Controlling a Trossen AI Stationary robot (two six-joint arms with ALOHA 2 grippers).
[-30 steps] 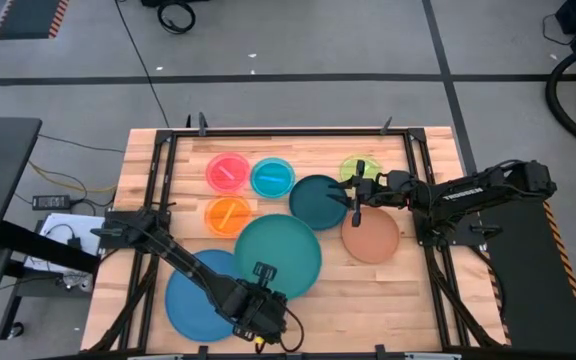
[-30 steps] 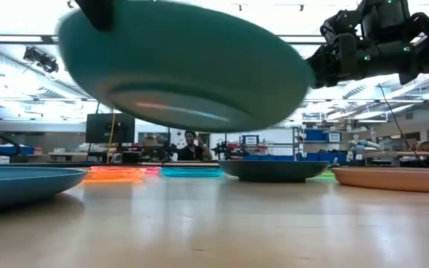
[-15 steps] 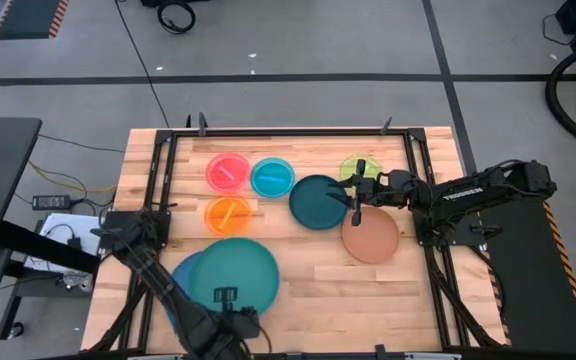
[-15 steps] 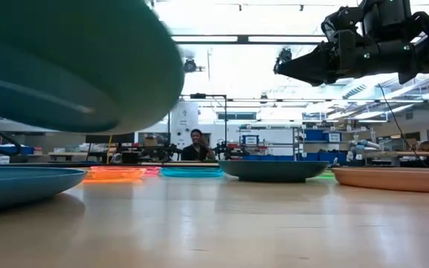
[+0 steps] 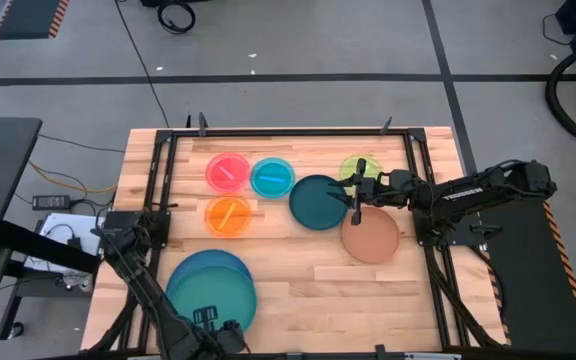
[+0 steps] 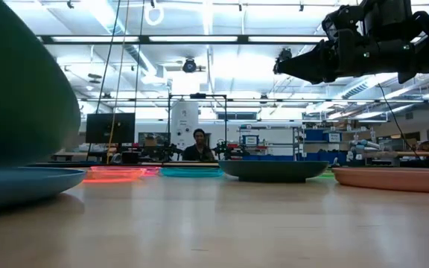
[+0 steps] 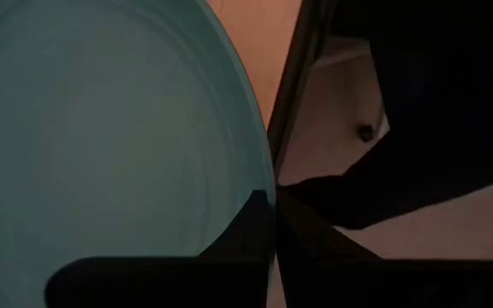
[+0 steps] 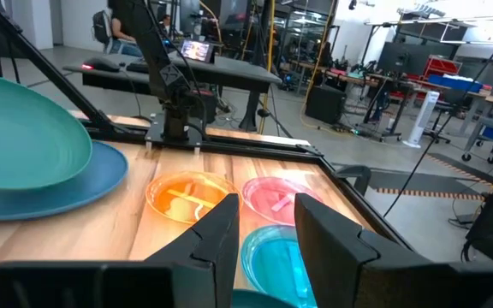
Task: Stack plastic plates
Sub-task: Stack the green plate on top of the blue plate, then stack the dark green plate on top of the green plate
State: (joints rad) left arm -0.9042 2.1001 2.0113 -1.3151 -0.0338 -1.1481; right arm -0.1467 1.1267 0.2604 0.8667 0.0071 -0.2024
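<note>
Large teal plate [image 5: 211, 292], round and shallow, tilted over the blue plate [image 5: 183, 268] at the table [image 5: 298, 290] corner. Gripped at its rim by the left hand [image 5: 208, 318]. Right hand [image 5: 357, 192] slightly parted, empty, above the dark teal plate [image 5: 317, 201].

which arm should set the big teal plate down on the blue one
Left. The left gripper already holds the teal plate tilted over the blue plate; the right gripper hovers far off over the dark teal plate.

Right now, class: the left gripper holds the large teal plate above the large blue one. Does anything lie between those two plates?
Nothing visible does. The left gripper holds the teal plate tilted directly over the blue plate, whose bare rim shows beneath. The small plates lie apart, toward the table's far side.
</note>
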